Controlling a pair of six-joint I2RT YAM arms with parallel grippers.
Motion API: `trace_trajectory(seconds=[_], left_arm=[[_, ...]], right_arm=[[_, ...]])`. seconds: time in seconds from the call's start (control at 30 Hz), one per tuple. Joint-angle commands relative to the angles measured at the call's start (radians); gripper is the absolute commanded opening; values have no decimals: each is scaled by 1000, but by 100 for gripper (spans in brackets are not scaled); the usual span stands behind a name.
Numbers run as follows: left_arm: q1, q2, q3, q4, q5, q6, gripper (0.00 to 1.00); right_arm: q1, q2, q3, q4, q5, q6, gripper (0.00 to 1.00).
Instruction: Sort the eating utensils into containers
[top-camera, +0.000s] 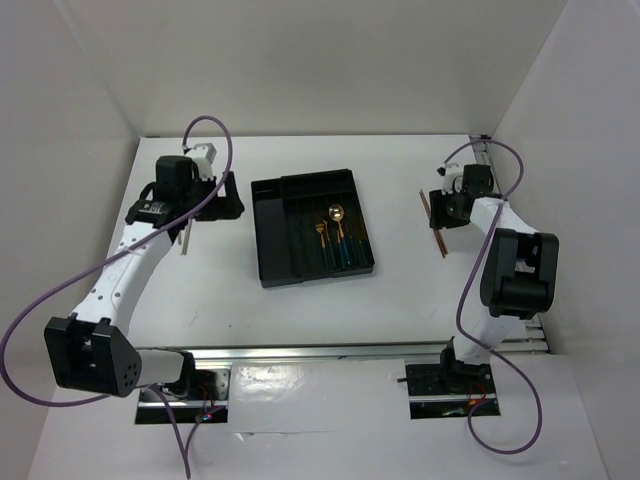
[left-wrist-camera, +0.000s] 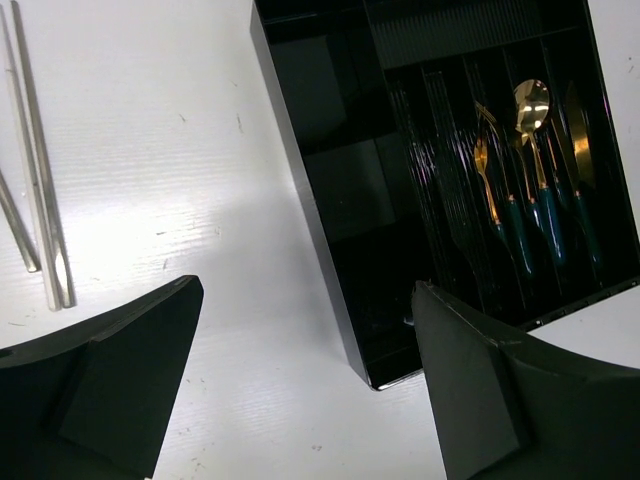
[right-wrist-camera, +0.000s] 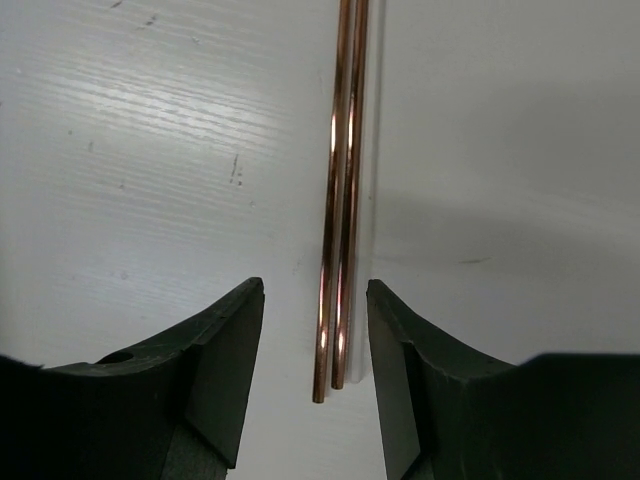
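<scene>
The black cutlery tray (top-camera: 272, 240) lies mid-table. Gold-headed, green-handled utensils (top-camera: 335, 240) lie in its narrow right compartments, also seen in the left wrist view (left-wrist-camera: 530, 215). Two copper-brown chopsticks (top-camera: 433, 224) lie side by side on the table at the right. My right gripper (top-camera: 441, 208) is open just above them, and their near ends (right-wrist-camera: 338, 250) sit between its fingers (right-wrist-camera: 215, 370) without touching. My left gripper (top-camera: 226, 198) is open and empty beside the tray's left wall (left-wrist-camera: 310, 240). Silver chopsticks (left-wrist-camera: 38, 190) lie to its left (top-camera: 185, 240).
White walls close in the table at the left, back and right. The tray's wide left compartment (left-wrist-camera: 350, 170) and its short top compartment (top-camera: 320, 184) hold nothing. A metal rail (top-camera: 330, 352) runs along the near edge by the arm bases.
</scene>
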Motion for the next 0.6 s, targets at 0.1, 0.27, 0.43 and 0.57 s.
trace_trajectory(seconds=[0.1,0.27,0.43,0.57], left_arm=[[3,45,55,3,61,-26,100],[3,76,76,3,70,-26,99],[12,96,96,-7,90,-44,99],[31,96,96,-7,90,-44,99]], right_arm=[[-55,75,60,70,21,-41,50],[-75,112,93,79,12,-51,46],[-75,146,103,79,12,-51,42],[-75,155,103,79,-10,-61,41]])
